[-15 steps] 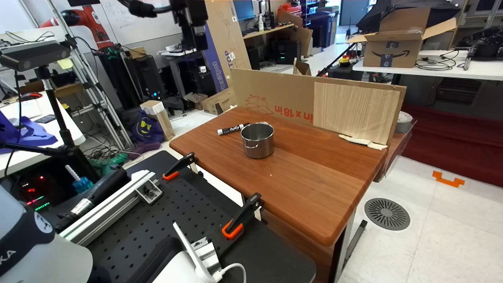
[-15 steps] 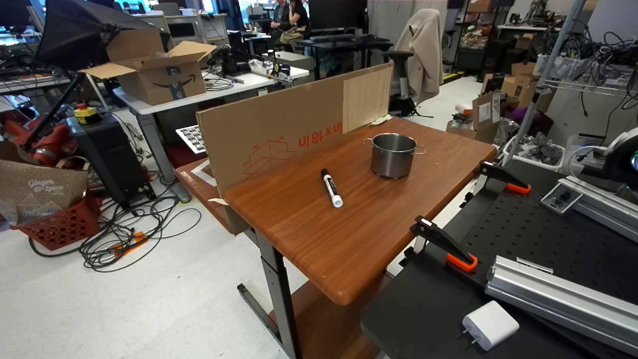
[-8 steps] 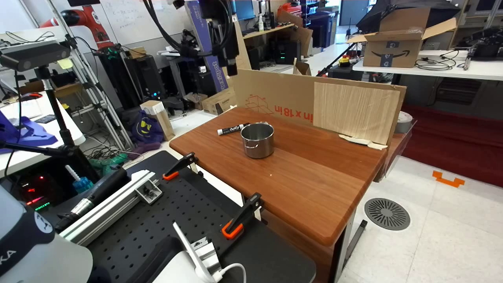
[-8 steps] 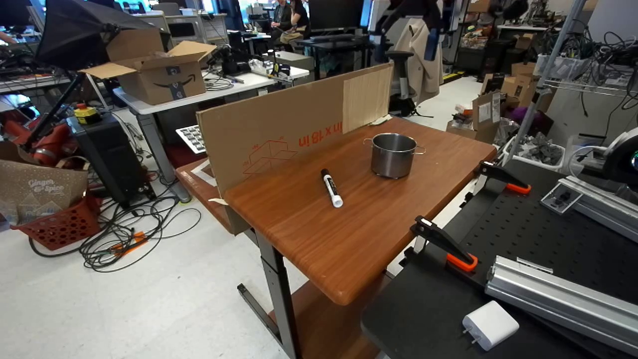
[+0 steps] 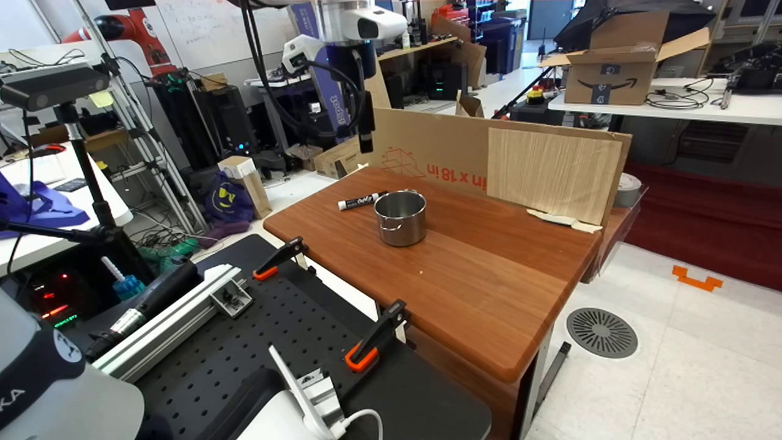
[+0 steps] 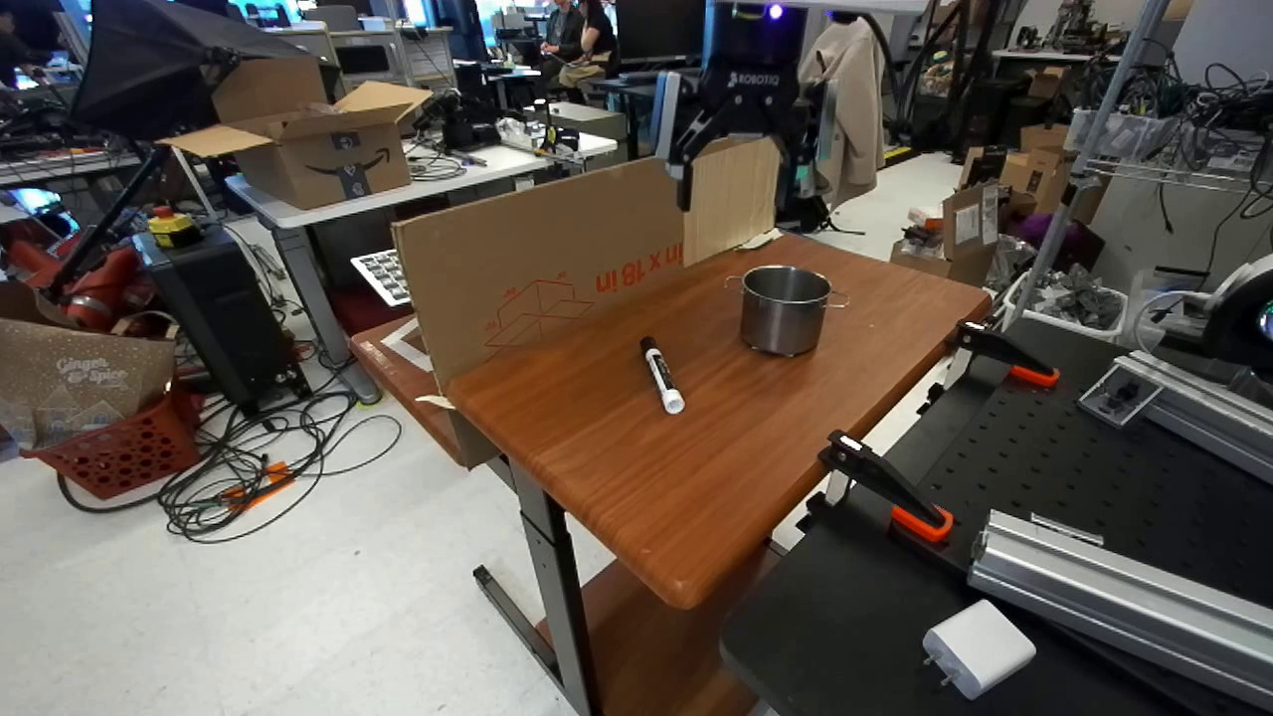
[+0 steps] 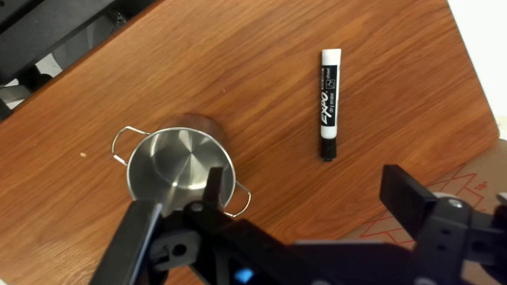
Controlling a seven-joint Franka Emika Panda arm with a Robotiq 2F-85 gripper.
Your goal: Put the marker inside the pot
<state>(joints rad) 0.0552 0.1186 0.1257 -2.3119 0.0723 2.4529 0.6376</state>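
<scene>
The marker is a white pen with a black label and black cap. It lies on the wooden table in both exterior views (image 5: 359, 201) (image 6: 661, 375) and in the wrist view (image 7: 330, 95). The pot is small, round and shiny silver with two wire handles. It stands upright beside the marker, apart from it, in both exterior views (image 5: 400, 221) (image 6: 783, 316) and in the wrist view (image 7: 174, 154). Its visible inside is bare; a finger covers part of it. My gripper (image 7: 305, 171) is open and empty, well above the table. It shows in both exterior views (image 5: 366, 145) (image 6: 736, 199).
A cardboard sheet (image 6: 557, 239) stands upright along one long table edge. Two black and orange clamps (image 6: 885, 485) (image 6: 1009, 353) grip the edge of a black perforated board (image 5: 293, 330) that adjoins the opposite edge. The wooden table (image 5: 476, 293) surrounds the pot and marker.
My gripper has come down from above into the second exterior view and further into the first, its jaws apart, lower over the table's far side. The marker and the pot have not moved.
</scene>
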